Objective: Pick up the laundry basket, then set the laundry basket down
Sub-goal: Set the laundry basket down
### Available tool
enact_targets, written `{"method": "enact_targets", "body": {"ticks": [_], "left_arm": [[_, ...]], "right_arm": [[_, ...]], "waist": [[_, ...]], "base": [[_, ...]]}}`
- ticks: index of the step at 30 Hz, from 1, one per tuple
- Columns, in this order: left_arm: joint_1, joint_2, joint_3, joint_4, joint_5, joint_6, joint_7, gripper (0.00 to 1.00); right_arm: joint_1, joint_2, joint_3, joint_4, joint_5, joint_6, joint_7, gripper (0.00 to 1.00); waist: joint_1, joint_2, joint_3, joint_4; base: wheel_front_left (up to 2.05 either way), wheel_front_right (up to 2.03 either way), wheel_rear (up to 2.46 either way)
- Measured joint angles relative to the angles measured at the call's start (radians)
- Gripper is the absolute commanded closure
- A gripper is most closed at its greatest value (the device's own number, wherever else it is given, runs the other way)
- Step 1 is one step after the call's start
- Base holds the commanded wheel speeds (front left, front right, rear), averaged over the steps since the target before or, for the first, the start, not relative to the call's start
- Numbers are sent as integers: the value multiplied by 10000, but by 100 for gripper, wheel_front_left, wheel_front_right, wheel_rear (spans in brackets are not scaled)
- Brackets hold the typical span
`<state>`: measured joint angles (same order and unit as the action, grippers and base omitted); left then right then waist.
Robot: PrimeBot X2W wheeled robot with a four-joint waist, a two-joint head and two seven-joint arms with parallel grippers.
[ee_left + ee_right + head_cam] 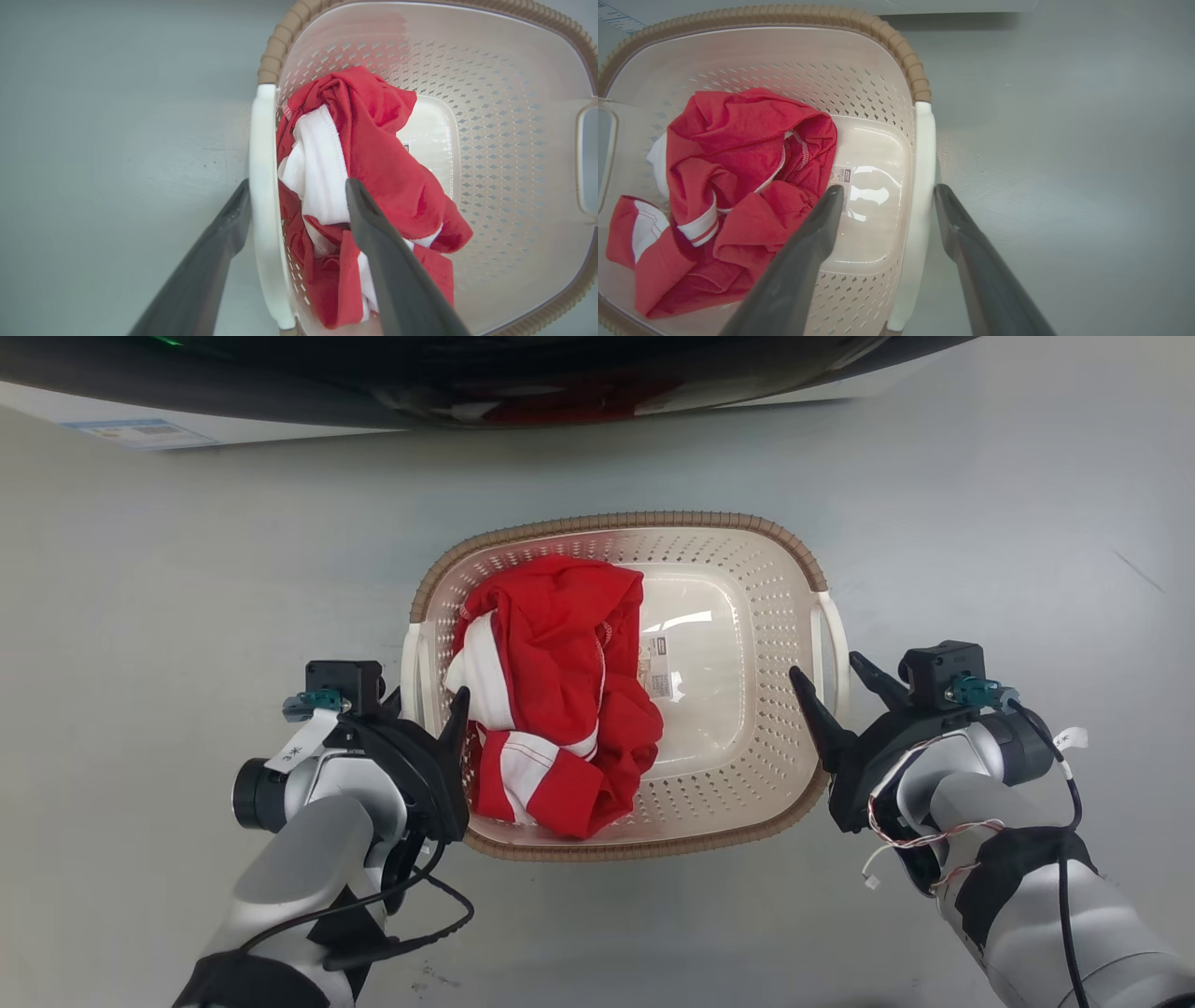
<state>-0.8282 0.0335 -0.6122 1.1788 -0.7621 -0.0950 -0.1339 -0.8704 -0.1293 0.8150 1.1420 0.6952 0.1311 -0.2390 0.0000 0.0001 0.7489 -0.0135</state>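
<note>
The laundry basket (616,520) sits on the grey floor, cream and perforated with a brown woven-look rim. A crumpled red and white garment (551,691) fills its left half, and a small label (658,672) shows on the bare bottom. My left gripper (425,705) is open and straddles the white left handle (261,186), one finger outside and one inside over the cloth. My right gripper (823,667) is also open. It straddles the right handle (922,186) in the same way. Neither pair of fingers presses the handle.
A washer (140,429) stands just beyond the basket, its dark round door (560,373) along the top edge with red cloth reflected in it. Bare grey floor (1027,569) lies on both sides of the basket and in front of it.
</note>
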Motion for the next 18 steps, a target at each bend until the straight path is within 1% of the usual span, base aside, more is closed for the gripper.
{"method": "enact_targets", "body": {"ticks": [9, 18], "left_arm": [[509, -8, -428, 0, -17, 157, -174, 0], [976, -8, -809, 67, -19, 142, -270, 0]], "right_arm": [[491, -8, -35, 270, 150, 0, -13, 0], [982, -42, -36, 397, 278, 0, -88, 0]], "waist": [[-1, -1, -802, 19], [-1, -1, -1857, 25]], "base": [[0, 0, 0], [0, 0, 0]]}}
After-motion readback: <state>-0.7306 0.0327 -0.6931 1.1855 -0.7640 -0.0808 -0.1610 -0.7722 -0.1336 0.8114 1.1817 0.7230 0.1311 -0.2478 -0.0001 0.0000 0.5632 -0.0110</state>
